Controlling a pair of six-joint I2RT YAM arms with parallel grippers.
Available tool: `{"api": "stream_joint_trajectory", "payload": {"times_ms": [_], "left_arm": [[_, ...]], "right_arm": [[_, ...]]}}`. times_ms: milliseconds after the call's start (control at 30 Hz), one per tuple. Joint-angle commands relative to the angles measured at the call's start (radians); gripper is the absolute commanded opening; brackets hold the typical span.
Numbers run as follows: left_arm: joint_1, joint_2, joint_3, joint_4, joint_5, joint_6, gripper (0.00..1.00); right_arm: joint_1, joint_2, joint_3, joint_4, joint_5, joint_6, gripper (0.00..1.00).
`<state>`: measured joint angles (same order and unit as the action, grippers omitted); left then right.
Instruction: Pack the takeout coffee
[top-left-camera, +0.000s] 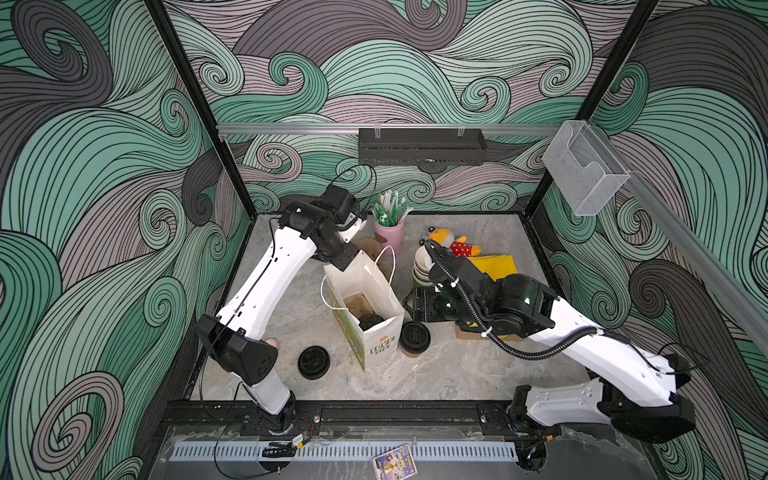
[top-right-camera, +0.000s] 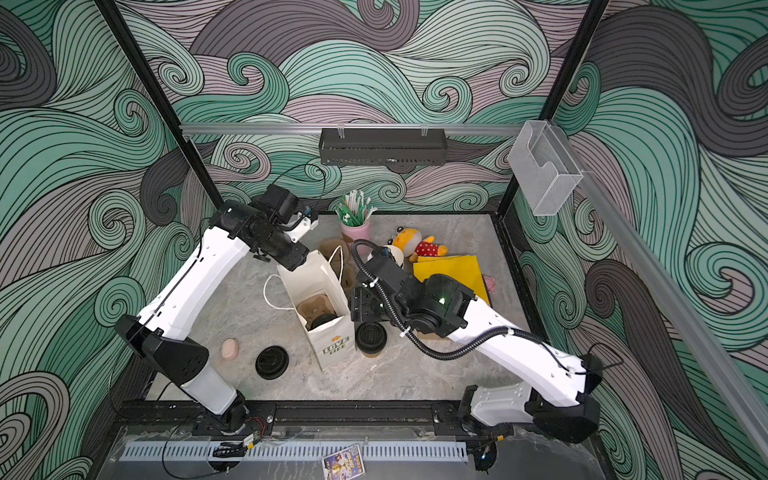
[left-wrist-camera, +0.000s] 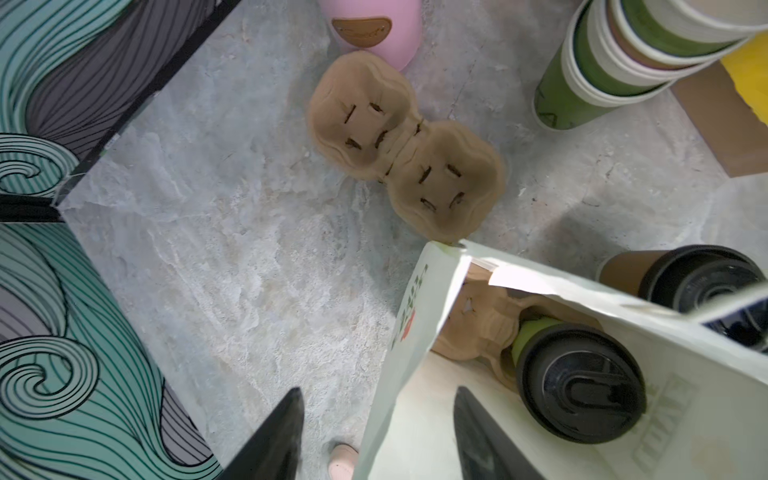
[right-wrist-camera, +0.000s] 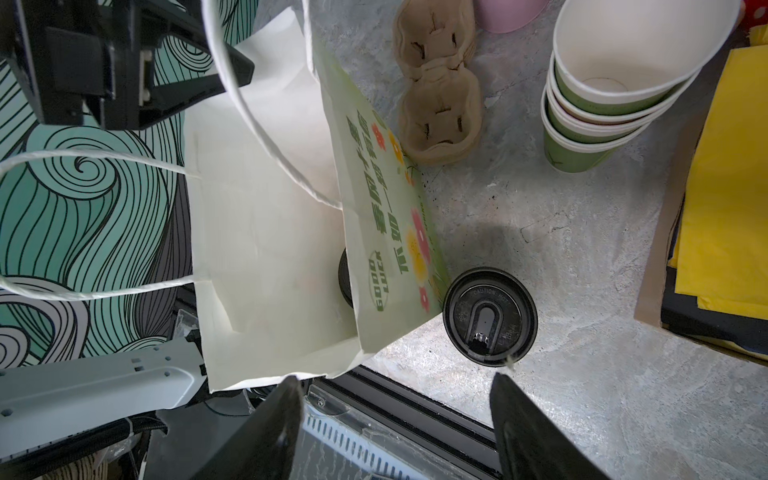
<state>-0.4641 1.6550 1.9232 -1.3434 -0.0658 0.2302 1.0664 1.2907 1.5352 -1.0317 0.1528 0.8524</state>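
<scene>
Now the green cup (left-wrist-camera: 579, 382) sits inside the bag (top-left-camera: 380, 345) (in its tray (left-wrist-camera: 478, 328)), the brown cup (right-wrist-camera: 489, 318) waits just beside it, left fingers (left-wrist-camera: 274, 436) stand apart across the bag's wall, maybe to steady it, right fingers (right-wrist-camera: 523, 424) wide, empty.

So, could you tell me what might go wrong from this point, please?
The brown cup stands beside the paper bag; the open right gripper might snag the bag's wall while grasping it. The left gripper straddles the bag's rim, so a tug could tip the bag and the green cup inside.
</scene>
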Motion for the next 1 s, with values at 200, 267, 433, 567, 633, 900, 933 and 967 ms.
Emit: {"api": "stream_joint_trajectory", "payload": {"times_ms": [200,267,433,567,633,900,933,967], "left_arm": [[0.061,0.031,-0.035,0.012,0.141,0.076,0.28],[0.064,0.024,-0.045,0.009,0.161,0.083,0.22],[0.079,-0.007,-0.073,0.004,0.153,0.088,0.08],[0.117,-0.052,-0.086,0.027,0.173,0.062,0.00],[0.138,-0.072,-0.098,0.036,0.170,0.047,0.00],[0.294,-0.168,-0.189,0.100,0.123,-0.047,0.00],[0.313,-0.177,-0.196,0.109,0.121,-0.065,0.00],[0.339,-0.186,-0.203,0.123,0.120,-0.087,0.00]], "right_arm": [[-0.009,-0.016,0.017,-0.024,0.013,0.020,0.72],[-0.010,-0.019,0.017,-0.025,0.018,0.022,0.72],[-0.014,-0.026,0.017,-0.028,0.024,0.022,0.72],[-0.018,-0.022,0.020,-0.032,0.018,0.019,0.72],[-0.018,-0.018,0.023,-0.033,0.015,0.016,0.72],[-0.032,0.003,0.071,-0.050,0.019,-0.006,0.72],[-0.034,0.010,0.079,-0.055,0.017,-0.011,0.72],[-0.034,0.017,0.087,-0.057,0.015,-0.016,0.72]]}}
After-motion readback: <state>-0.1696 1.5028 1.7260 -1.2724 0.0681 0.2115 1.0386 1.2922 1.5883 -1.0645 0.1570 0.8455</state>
